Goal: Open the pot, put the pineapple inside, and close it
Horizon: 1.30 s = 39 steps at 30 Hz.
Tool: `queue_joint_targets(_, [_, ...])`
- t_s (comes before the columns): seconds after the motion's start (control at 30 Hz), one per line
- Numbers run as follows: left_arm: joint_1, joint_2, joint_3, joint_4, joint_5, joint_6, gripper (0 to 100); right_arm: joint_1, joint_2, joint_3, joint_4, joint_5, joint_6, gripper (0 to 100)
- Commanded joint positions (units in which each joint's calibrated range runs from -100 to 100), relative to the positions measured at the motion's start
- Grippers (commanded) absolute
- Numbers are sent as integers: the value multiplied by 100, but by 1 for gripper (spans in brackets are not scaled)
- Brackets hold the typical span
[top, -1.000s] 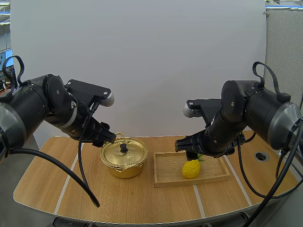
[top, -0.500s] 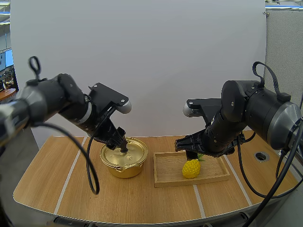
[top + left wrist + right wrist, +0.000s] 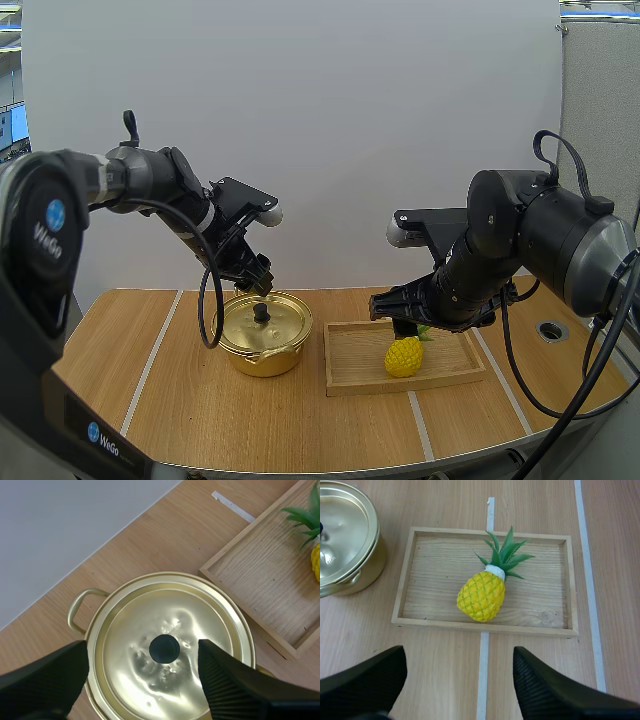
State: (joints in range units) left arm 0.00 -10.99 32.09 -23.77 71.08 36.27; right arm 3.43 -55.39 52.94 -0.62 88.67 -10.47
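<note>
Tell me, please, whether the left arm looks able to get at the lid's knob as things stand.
Probably yes. The left end effector hovers open right over the lid, its fingers standing either side of the black knob, and nothing lies between them and it.

Left wrist view: the frame edge cuts the pineapple [image 3: 315, 560]; we see leaves and a sliver of yellow body. The wooden tray [image 3: 260, 595] also runs out of frame. Fingers [image 3: 45, 680] of our left claw [image 3: 142, 650] cover the near rim of the gold pot [image 3: 239, 625]. Right wrist view: pot cut off, under half its lid [image 3: 337, 525] seen. High view: right arm [image 3: 470, 280] hides part of the tray's far rail.
</note>
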Motion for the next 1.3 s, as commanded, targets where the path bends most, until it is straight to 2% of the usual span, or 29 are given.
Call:
queue_joint_targets(0.0, [-65,480,-161,-52,18,83,100,-18,-40,-54,-8,-30,10,100])
queue_joint_targets(0.17, [-258,785,-161,85,-456,41,100,-18,-40,-54,144,-30,10,100])
queue_joint_targets(0.4, [-266,1082,-167,343,-632,-47,100,-18,-40,-54,198,-30,10,100])
queue_joint_targets(1.27, [-266,1412,-167,343,-543,-186,100,-18,-40,-54,419,-30,10,100])
